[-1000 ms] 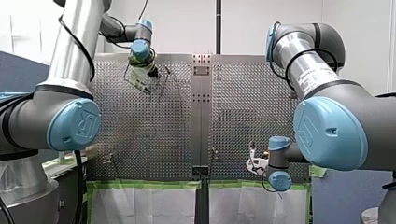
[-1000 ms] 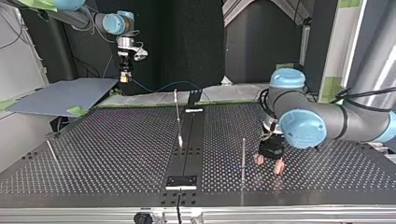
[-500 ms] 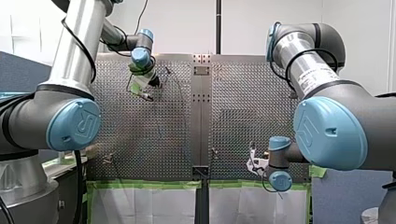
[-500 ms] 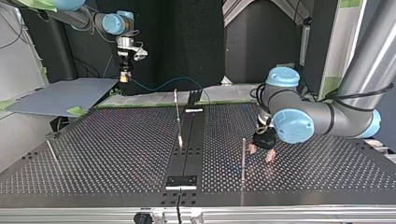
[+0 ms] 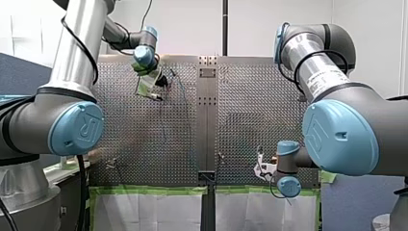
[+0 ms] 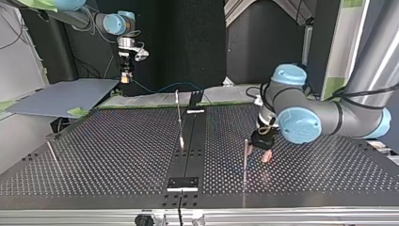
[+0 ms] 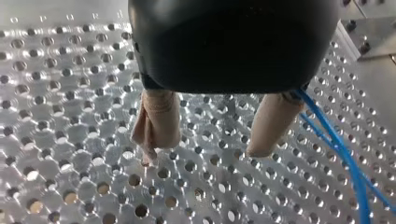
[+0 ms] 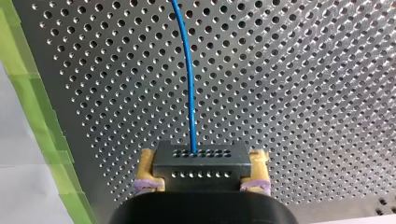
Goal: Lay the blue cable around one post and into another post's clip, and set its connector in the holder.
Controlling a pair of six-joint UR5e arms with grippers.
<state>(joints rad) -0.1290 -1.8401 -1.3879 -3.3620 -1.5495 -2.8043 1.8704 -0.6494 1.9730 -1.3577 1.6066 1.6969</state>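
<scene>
The thin blue cable (image 8: 189,79) leaves the black rectangular connector (image 8: 201,161) toward twelve o'clock, over the perforated metal desk (image 8: 303,93). The connector sits clamped between the yellow pads (image 8: 147,164) of my right hand (image 8: 201,164). In the top view my left hand (image 7: 210,140) hangs at three o'clock of a thin metal post (image 6: 244,162), its beige pads (image 7: 161,116) spread wide and empty, with the cable passing outside one pad.

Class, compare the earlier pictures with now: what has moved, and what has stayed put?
My left claw, open, slid leftward in the top view, up to the thin post. Nothing was gripped or released. My right claw stayed shut on the connector.
</scene>
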